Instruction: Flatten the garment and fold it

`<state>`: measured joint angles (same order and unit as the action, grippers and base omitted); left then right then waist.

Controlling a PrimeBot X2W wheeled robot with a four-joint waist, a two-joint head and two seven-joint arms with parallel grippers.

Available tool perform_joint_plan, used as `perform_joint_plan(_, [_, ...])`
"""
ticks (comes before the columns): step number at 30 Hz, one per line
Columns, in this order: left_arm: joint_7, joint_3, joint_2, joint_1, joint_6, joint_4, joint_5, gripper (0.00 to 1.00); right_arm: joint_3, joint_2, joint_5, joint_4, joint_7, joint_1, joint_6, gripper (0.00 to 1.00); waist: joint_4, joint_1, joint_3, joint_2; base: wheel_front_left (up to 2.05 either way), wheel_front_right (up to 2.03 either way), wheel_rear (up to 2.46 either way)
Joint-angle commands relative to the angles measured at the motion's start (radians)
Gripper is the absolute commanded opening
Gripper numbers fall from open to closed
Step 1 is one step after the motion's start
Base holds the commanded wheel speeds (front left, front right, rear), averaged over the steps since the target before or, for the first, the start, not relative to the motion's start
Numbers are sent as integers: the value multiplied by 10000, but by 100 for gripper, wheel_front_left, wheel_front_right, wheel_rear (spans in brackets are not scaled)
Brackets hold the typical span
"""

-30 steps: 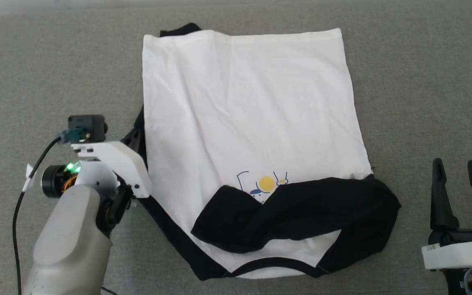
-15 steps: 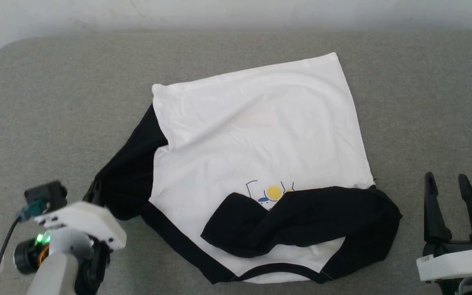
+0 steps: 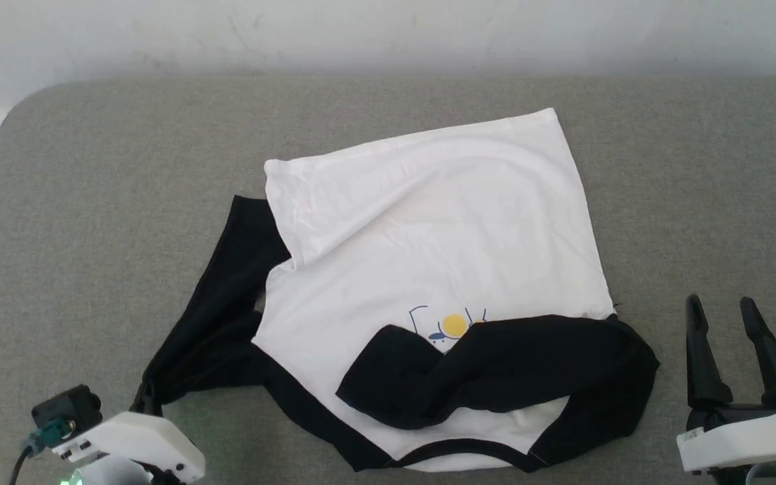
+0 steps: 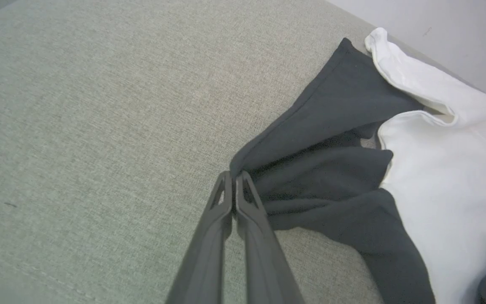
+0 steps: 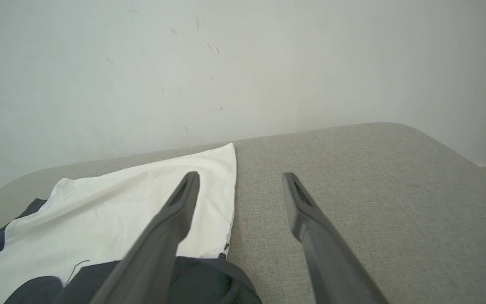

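On the grey cushion point(image 3: 91, 168) the T-shirt point(image 3: 442, 222) lies rumpled. Left gripper point(image 4: 233, 179) is clamped on a black sleeve point(image 4: 323, 139), spreading it, seemingly; right gripper point(image 3: 720, 310) waits wide open alongside, empty. Next call: lay it flat, let go, then take hold of the same sleeve again.

The grey padded surface point(image 3: 91, 168) gives open room along its left side, in a band between the shirt point(image 3: 442, 222) and the wall point(image 3: 388, 34), and in a strip between the shirt's right edge and the right gripper point(image 3: 719, 301), whose fingers stand apart. The shirt covers the middle. Its black sleeve point(image 3: 226, 316) stretches toward the near left corner, pinched by the left gripper point(image 4: 234, 175), and bars that way. A second sleeve point(image 3: 496, 364) lies bunched across the shirt's near part.
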<state>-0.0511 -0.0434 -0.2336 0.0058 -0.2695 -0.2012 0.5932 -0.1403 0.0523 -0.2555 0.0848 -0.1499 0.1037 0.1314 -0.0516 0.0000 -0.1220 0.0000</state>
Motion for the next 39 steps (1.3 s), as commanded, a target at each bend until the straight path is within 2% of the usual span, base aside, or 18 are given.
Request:
perform_joint_plan(1, [64,-6,44,114,-80,7,54,0,14,-20,12,-15,33,58,-7,100,-11,0,45,0,0,0,0])
perform_joint_plan(8, [22,-83,-1,78,-99,303,37,0,13,-20,-23,-39,40,88,-7,100,-88,0,144,0,0,0,0])
perform_joint_plan(9, [9,-87,-51,49,-102,401,11,13,7,-20,-25,-33,42,86,-7,100,-98,0,131,0,0,0,0])
perform_joint_plan(10, [-44,-109,-106,21,-81,510,-1,13,-2,-20,-28,-20,38,81,-7,100,-111,0,110,0,0,0,0])
perform_joint_plan(12, [-113,-111,-223,-78,-54,795,-23,10,-28,-20,-31,17,17,71,-7,100,-141,0,24,0,0,0,0])
perform_joint_plan(13, [-165,-131,-312,-137,-47,936,-71,2,-40,-20,-32,32,6,63,-7,100,-155,0,-30,0,0,0,0])
perform_joint_plan(17, [-487,-168,-568,-473,-92,1411,-154,0,-20,-20,-25,30,-17,0,-7,100,-176,0,-255,0,0,0,0])
perform_joint_plan(18, [-552,-193,-649,-576,-99,1519,-210,12,-6,-20,-25,21,-31,-20,-7,100,-170,0,-305,0,0,0,0])
perform_joint_plan(19, [-631,-241,-734,-675,-96,1637,-277,44,6,-20,-29,14,-47,-39,-7,100,-166,0,-361,0,0,0,0])
perform_joint_plan(20, [-736,-305,-821,-787,-79,1746,-339,47,9,-20,-35,3,-57,-57,-7,100,-168,0,-417,0,0,0,0])
perform_joint_plan(27, [-1641,-919,-1397,-1911,179,1945,-804,50,28,-20,11,-14,-79,-204,-7,100,-124,0,-828,0,0,0,0])
perform_joint_plan(28, [-1783,-1001,-1471,-2170,230,1860,-861,55,35,-20,25,0,-76,-250,-7,100,-93,0,-923,0,0,0,0])
perform_joint_plan(32, [-2185,-1326,-1597,-3235,498,1222,-993,61,52,-20,76,43,-59,-432,-7,100,97,0,-1281,0,0,0,0])
perform_joint_plan(33, [-2261,-1453,-1618,-3470,593,1030,-1052,66,43,-20,86,46,-54,-466,-7,100,155,0,-1365,0,0,0,0])
perform_joint_plan(35, [-2429,-1683,-1591,-3895,807,627,-1074,94,26,-20,95,56,-44,-516,-7,100,276,0,-1545,0,0,0,0])
perform_joint_plan(36, [-2498,-1802,-1579,-4078,899,429,-1108,100,17,-20,101,61,-46,-534,-7,100,337,0,-1625,0,0,0,0])
perform_joint_plan(39, [-2610,-2029,-1520,-4573,1093,-174,-1160,100,-19,-20,109,89,-64,-583,-7,100,489,0,-1850,0,0,0,0])
